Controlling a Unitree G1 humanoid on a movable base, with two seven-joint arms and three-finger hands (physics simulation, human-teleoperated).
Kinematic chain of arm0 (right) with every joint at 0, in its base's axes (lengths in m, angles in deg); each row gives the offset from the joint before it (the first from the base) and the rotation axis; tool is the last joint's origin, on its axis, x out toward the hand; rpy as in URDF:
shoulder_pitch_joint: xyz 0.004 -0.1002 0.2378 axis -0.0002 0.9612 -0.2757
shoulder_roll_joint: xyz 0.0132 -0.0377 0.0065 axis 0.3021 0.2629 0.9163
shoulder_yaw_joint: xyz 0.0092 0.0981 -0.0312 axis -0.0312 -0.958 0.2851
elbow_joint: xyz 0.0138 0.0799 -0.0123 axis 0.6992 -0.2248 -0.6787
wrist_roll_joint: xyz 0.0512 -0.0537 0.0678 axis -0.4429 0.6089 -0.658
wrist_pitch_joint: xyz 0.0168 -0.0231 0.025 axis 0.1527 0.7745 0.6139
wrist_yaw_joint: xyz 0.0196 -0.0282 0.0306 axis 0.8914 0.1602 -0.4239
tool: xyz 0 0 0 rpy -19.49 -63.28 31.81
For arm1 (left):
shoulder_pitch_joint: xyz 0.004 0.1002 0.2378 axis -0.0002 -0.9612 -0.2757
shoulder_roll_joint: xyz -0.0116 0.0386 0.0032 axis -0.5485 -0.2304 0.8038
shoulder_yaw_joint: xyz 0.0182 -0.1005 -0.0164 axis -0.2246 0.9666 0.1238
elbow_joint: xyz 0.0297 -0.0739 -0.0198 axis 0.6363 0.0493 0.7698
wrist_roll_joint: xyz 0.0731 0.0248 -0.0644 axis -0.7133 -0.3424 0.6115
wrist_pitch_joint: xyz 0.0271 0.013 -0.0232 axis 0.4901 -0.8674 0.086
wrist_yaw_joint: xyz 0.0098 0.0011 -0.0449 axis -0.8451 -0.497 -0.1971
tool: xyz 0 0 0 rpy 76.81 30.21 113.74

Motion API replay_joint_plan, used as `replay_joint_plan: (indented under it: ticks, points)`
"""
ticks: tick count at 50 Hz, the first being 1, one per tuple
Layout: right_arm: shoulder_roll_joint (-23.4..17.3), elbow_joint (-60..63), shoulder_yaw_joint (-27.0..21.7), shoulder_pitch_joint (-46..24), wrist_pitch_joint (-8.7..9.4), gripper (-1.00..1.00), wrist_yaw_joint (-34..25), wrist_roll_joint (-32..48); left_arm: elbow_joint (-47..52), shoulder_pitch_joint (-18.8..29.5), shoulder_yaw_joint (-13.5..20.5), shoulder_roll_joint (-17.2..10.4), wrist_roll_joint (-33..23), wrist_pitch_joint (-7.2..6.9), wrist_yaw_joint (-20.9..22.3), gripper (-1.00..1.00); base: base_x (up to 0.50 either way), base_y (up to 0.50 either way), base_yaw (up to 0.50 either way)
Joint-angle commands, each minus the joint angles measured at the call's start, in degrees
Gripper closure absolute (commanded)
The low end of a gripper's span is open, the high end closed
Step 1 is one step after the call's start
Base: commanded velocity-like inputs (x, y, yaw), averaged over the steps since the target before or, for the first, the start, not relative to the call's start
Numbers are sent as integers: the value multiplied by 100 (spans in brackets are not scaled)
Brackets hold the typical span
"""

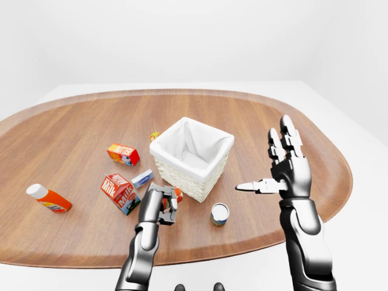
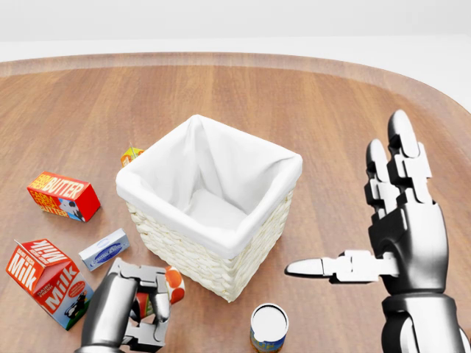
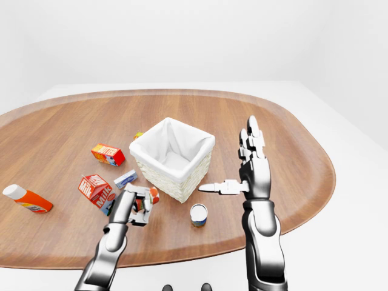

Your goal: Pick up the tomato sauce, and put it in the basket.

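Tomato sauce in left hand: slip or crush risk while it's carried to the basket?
Tomato sauce looks like a small rigid container, so crushing seems unlikely. The left hand covers most of it, only the orange-red end showing, so the grip looks fairly secure. If rounded, it could twist between the fingers. The basket is close, so the carry is short.

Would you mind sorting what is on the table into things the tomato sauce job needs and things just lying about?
Needed for the job:
tomato sauce, held in the left hand
basket

Just lying about:
milk carton
butter box
small blue-and-white box
can
orange bottle
right hand, open and idle
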Motion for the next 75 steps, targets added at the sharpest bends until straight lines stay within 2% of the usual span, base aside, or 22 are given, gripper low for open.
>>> replay_joint_plan:
  ticks: [1,28,50,69,75]
  points:
    - [-1,-35,1,-8,0,-100,3,4,542,-194,-19,5,153,0,130,100,0,0,0]
    - [-5,-16,-14,8,0,-100,-5,6,1491,-494,-45,19,283,0,415,100,0,0,0]
    - [-16,-249,-14,-74,0,-100,17,37,1880,-398,42,22,349,0,555,100,0,0,0]
    - [-9,-157,-1,-28,0,-100,19,49,2617,-276,80,61,422,0,846,100,0,0,0]
    - [-9,-141,-10,-10,0,-100,11,45,2686,-82,98,68,472,-167,899,100,0,0,0]
